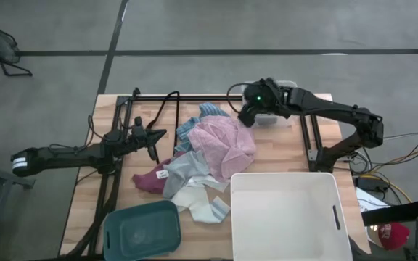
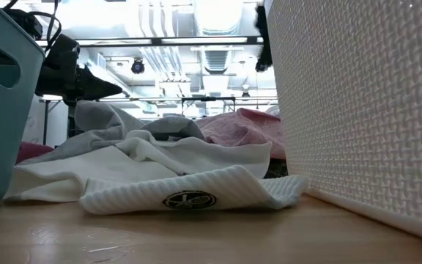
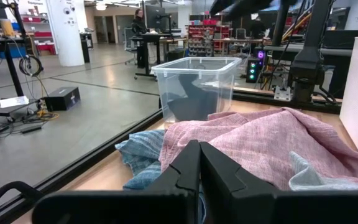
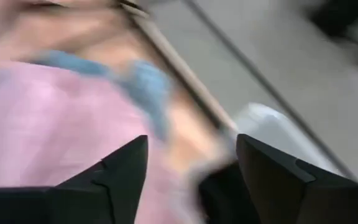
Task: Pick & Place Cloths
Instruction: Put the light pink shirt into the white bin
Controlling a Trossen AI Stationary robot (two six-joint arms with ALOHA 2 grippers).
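Right gripper (image 1: 246, 116) is hovering between the clear plastic bin (image 3: 194, 87) and the pink cloth (image 1: 223, 143), fingers spread wide with nothing between them. A dark cloth (image 3: 188, 102) is sitting inside the clear bin. My read: a drop into that bin is done and the arm is going for the next pick.

Left gripper (image 1: 161, 133) is waiting on the far side of the pile from the clear bin, fingers pressed shut, holding nothing.

The rest of the pile is lying on the desk (image 1: 281, 148) beside the clear bin: pink cloth on top, blue-striped cloth (image 1: 186, 129) next to it, maroon cloth (image 1: 148, 180), grey cloth (image 1: 183, 170) and white ribbed sock (image 2: 189, 194) toward the white bin (image 1: 289, 217) and teal bin (image 1: 142, 230).

Next move: probably lower onto the pink cloth, pinch a raised fold, lift clear of the blue-striped one.
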